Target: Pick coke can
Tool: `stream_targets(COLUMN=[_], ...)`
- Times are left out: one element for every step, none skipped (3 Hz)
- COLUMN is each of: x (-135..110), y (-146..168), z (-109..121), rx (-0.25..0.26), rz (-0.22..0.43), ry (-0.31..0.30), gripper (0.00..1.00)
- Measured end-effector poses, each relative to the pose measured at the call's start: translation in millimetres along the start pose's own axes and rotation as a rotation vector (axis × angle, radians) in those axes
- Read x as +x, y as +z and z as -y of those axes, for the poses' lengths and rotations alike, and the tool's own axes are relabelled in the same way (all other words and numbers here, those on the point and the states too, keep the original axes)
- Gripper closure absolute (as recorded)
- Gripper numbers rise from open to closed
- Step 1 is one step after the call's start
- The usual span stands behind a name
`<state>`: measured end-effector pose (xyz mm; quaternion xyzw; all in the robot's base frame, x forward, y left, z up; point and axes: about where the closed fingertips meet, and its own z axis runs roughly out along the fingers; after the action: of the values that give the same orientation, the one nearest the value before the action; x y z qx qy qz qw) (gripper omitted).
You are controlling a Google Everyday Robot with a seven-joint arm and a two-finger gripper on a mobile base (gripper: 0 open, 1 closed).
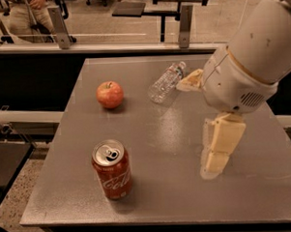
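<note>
Plainly, the coke can (111, 170) stands upright near the front left edge of the table (161, 136), well apart from the gripper (216, 156) hanging to its right. The gripper holds nothing, and it stands fully open. The can is likely light, thin-walled and slick, so it is best gripped around mid-body, below the rim.

the coke can (112, 170) is stood upright on the table (156, 137), near its front left corner. behind it, the apple (109, 94) is set, and to the apple's right the bottle (166, 82) is laid on its side. the gripper (216, 156) is held over the table's right part, in front of the bottle and well apart from the can.
</note>
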<state>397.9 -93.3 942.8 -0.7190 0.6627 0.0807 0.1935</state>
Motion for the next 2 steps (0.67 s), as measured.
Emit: stream_targets(x=[-29,-55], y=[31,55], z=[-10,-12], rx=[-0.026,-0.043], rz=[0.067,0.133], ry=[-0.013,0.009], gripper=[0.00,0.00])
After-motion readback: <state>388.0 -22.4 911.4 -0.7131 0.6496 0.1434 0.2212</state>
